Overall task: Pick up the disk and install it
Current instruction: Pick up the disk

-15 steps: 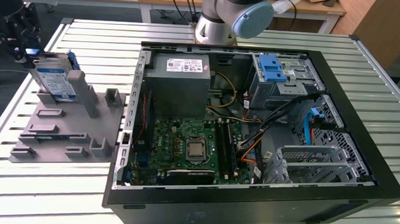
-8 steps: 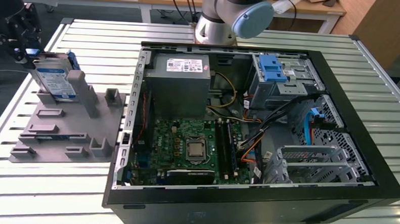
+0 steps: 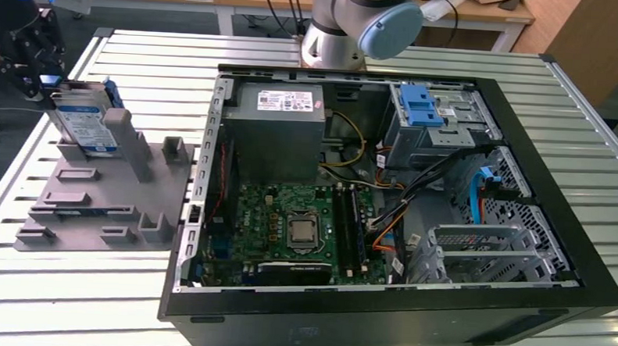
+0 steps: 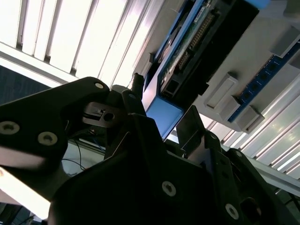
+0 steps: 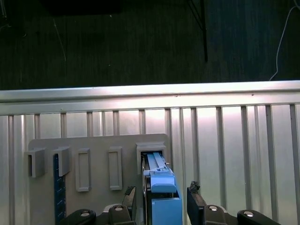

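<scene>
The disk (image 3: pixel 85 124) stands upright on edge in a slot of the grey holder block (image 3: pixel 99 203), at the exterior view's left. It is silver-grey with a blue-and-white label and a blue bracket. My gripper (image 3: pixel 40 77) sits at the disk's upper end. In the first wrist view, the disk's blue bracket end (image 5: pixel 162 199) lies between my two black fingers (image 5: pixel 130 197), with a thin gap on each side. My gripper (image 5: pixel 161 191) is open around it. In the second wrist view the blue end (image 4: pixel 162 116) sits the same way inside the gripper (image 4: pixel 164 105).
An open black computer case (image 3: pixel 557 231) lies on the slatted metal table (image 3: pixel 63 303) at the exterior view's right. Inside it are a grey power-supply box (image 3: pixel 280 125), a green motherboard (image 3: pixel 285 227), a blue-latched drive cage (image 3: pixel 436 116) and a metal bay (image 3: pixel 483 247). The arm's base (image 3: pixel 342 34) stands behind the case.
</scene>
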